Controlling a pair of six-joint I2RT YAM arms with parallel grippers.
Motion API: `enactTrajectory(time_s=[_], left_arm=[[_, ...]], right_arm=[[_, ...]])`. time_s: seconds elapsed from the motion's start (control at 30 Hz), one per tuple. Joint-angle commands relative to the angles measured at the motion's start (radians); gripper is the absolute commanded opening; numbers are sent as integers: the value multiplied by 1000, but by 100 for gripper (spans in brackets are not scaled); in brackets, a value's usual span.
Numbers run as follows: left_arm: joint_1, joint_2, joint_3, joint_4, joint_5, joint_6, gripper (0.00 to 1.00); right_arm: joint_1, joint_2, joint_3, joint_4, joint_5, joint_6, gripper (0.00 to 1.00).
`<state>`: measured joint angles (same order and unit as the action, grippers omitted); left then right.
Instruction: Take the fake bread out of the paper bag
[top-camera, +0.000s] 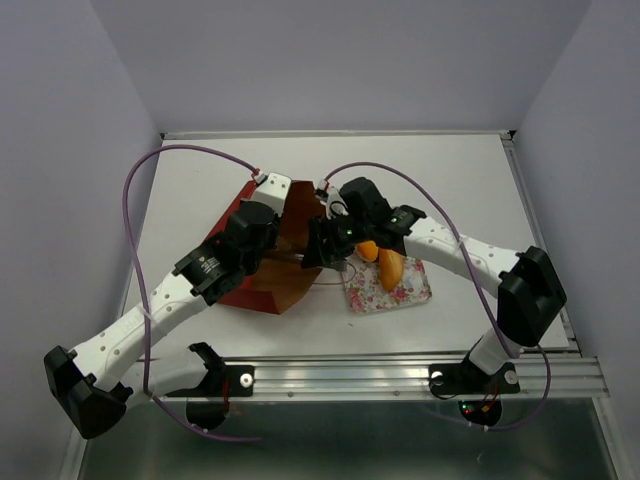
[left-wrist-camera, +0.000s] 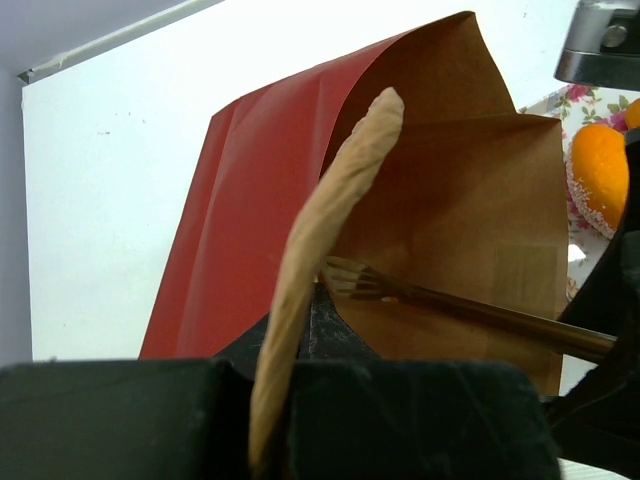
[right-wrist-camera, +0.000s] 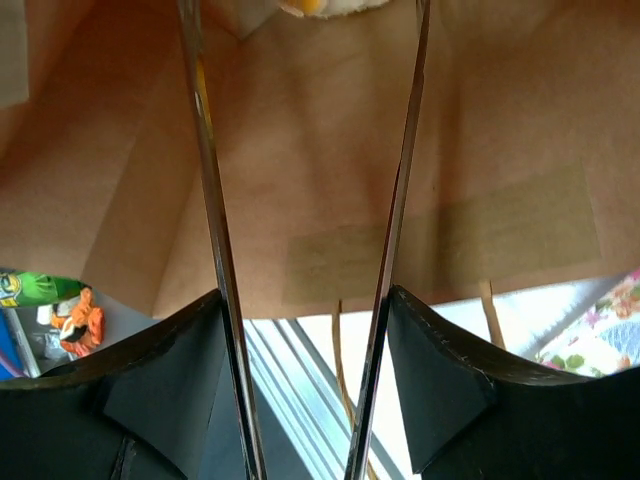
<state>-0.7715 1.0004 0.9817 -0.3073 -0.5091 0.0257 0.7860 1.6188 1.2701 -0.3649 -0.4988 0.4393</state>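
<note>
The red-brown paper bag (top-camera: 268, 290) lies on its side with its mouth toward the right. My left gripper (top-camera: 268, 228) is shut on the bag's cord handle (left-wrist-camera: 340, 190), holding the mouth up; the jaws pinch the cord (left-wrist-camera: 300, 330). My right gripper (top-camera: 322, 250) grips metal tongs (right-wrist-camera: 205, 150), whose two arms press against its fingers and reach spread into the bag (right-wrist-camera: 320, 130). A pale-ended bread piece (right-wrist-camera: 318, 6) shows just past the tong tips inside. Two orange bread pieces (top-camera: 388, 268) lie on the floral tray (top-camera: 412, 290).
The floral tray (left-wrist-camera: 590, 100) sits just right of the bag mouth, right beside my right gripper. A raised rim (top-camera: 520, 180) bounds the white table at the back and right. Purple cables loop over both arms.
</note>
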Motion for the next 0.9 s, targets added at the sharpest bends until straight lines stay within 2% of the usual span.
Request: enactTrajectory(time_s=[0.0, 0.2, 0.43, 0.5, 0.53, 0.57, 0.73, 0.87], left_arm=[[-3, 0, 18, 57, -13, 2, 0], [-5, -2, 21, 63, -5, -1, 0], [-3, -2, 26, 63, -8, -4, 0], [-3, -3, 28, 63, -9, -6, 0], [-3, -5, 26, 63, -11, -7, 0], [-3, -6, 28, 63, -14, -9, 0], [-3, -13, 29, 62, -34, -15, 0], [-3, -13, 34, 59, -58, -20, 0]], right_arm=[[-2, 36, 72, 101, -24, 13, 68], [-2, 113, 118, 107, -33, 29, 68], [7, 148, 149, 103, -9, 53, 59], [7, 151, 150, 98, 15, 61, 51], [7, 148, 149, 98, 20, 64, 45], [7, 147, 144, 95, 31, 64, 30], [7, 84, 120, 90, 78, 64, 1], [7, -23, 72, 87, 143, 53, 1]])
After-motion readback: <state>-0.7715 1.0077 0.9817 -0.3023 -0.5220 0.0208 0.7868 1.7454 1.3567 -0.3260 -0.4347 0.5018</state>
